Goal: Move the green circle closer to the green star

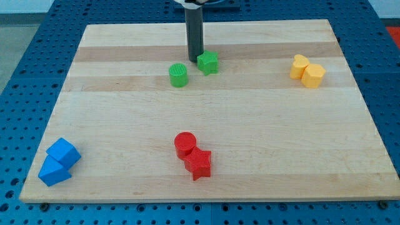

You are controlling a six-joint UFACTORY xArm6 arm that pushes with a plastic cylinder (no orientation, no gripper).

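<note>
The green circle (179,75) lies on the wooden board (250,125) near the view's top centre. The green star (208,62) sits just up and to the right of it, a small gap apart. My tip (195,59) stands on the board right beside the green star's left edge, above and to the right of the green circle. The dark rod rises straight up from there out of the view's top.
A red circle (185,144) and a red star (199,164) touch at the view's bottom centre. Two blue blocks (57,162) lie at the bottom left corner. Two yellow blocks (307,71) lie at the top right.
</note>
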